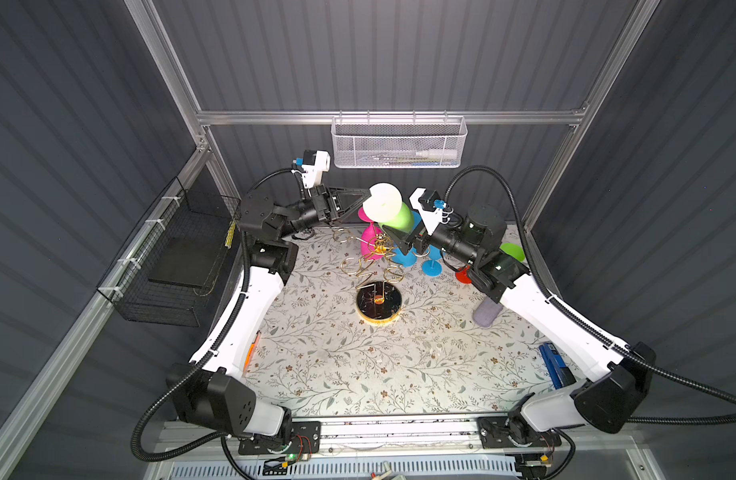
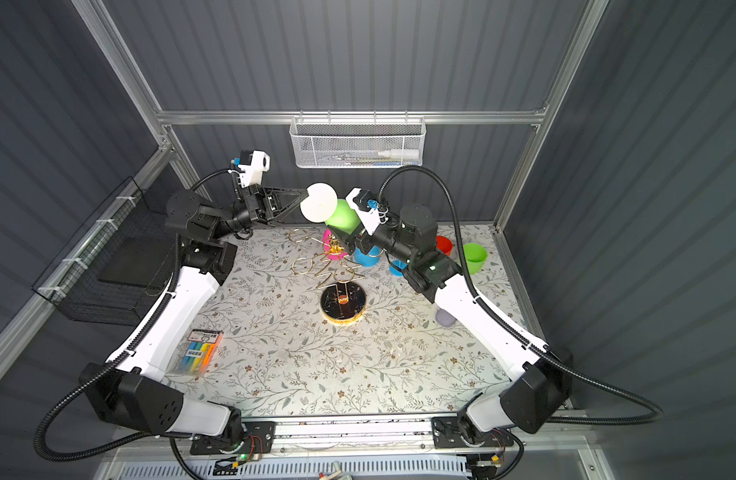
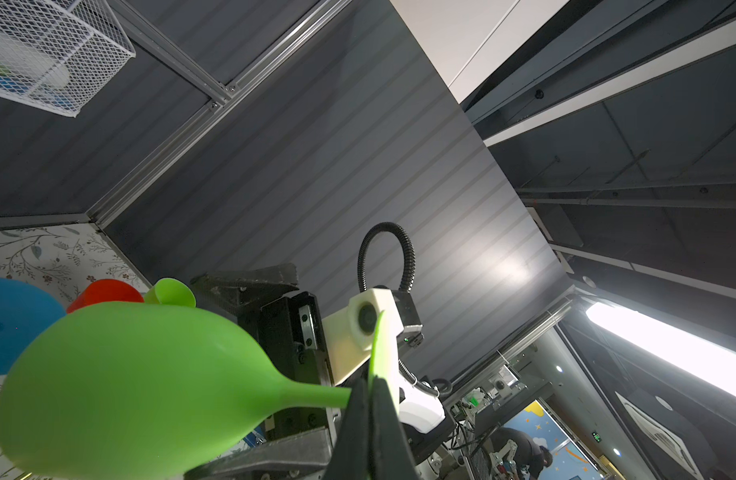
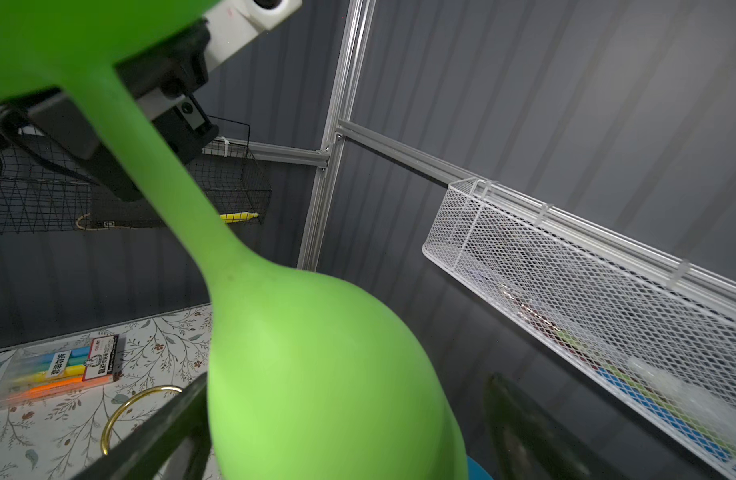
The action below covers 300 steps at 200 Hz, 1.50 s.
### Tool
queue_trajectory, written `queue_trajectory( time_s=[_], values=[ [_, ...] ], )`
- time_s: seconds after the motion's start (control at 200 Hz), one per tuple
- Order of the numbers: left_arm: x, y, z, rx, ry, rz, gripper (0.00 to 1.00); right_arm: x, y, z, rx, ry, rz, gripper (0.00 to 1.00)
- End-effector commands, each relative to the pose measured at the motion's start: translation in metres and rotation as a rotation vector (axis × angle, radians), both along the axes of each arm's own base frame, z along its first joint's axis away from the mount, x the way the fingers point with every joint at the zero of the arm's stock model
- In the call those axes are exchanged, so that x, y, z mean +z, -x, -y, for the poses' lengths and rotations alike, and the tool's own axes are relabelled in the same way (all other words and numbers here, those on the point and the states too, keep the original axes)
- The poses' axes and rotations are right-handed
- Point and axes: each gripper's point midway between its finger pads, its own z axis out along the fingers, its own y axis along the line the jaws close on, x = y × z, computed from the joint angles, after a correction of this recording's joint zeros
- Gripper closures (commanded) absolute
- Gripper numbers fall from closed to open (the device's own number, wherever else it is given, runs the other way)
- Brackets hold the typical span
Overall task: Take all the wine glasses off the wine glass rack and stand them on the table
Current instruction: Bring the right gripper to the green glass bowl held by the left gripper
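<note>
As the left gripper (image 3: 372, 392) clamps the disc-shaped foot of the smooth green wine glass (image 3: 129, 386), the right gripper (image 4: 345, 386) gapes around its bowl.

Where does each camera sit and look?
Top view: overhead, looking down at table, wine glass rack, left arm, right arm.
Top view: alongside, same aim; both arms, green wine glass.
Left wrist: on left arm, looking along left gripper pinching the glass's foot.
Right wrist: on right arm, looking along right gripper, open around its bowl.
Both wrist views share that glass.
</note>
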Motion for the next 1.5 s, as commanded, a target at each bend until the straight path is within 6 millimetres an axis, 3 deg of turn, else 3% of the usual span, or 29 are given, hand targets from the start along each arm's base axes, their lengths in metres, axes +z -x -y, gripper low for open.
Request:
queue_trajectory(
  time_s=[0.0, 0.33, 0.635, 0.85, 1.0, 1.111, 1.261, 1.461, 1.496],
  values=[
    [0.009, 0.014, 0.001, -0.033, 0.012, 0.044, 1.0, 0.015, -0.001, -0.004, -0.006, -0.02, 0.043, 0.01],
    [0.012, 0.015, 0.001, -0.045, 0.027, 0.043, 1.0, 0.015, -0.001, -0.011, 0.0, -0.027, 0.042, 0.02],
    [0.008, 0.012, 0.002, -0.046, 0.025, 0.037, 1.0, 0.011, 0.002, -0.005, -0.028, -0.02, 0.041, 0.18],
    [0.006, 0.006, 0.003, -0.035, 0.025, 0.036, 1.0, 0.008, 0.011, 0.002, -0.032, -0.02, 0.017, 0.25],
    [0.006, 0.002, 0.003, -0.02, 0.023, 0.047, 0.63, 0.002, 0.02, 0.01, -0.041, -0.022, -0.028, 0.26],
    [0.008, -0.001, 0.001, 0.015, 0.023, 0.072, 0.42, -0.003, 0.029, 0.019, -0.056, -0.027, -0.094, 0.3],
    [0.008, -0.005, -0.002, 0.098, 0.006, 0.16, 0.34, -0.011, 0.047, 0.038, -0.082, -0.032, -0.209, 0.31],
    [-0.014, -0.03, -0.011, 0.344, -0.121, 0.349, 0.28, -0.039, 0.076, 0.066, -0.13, -0.007, -0.429, 0.33],
    [-0.016, -0.033, -0.013, 0.375, -0.134, 0.388, 0.27, -0.036, 0.087, 0.077, -0.143, -0.021, -0.45, 0.33]
  ],
)
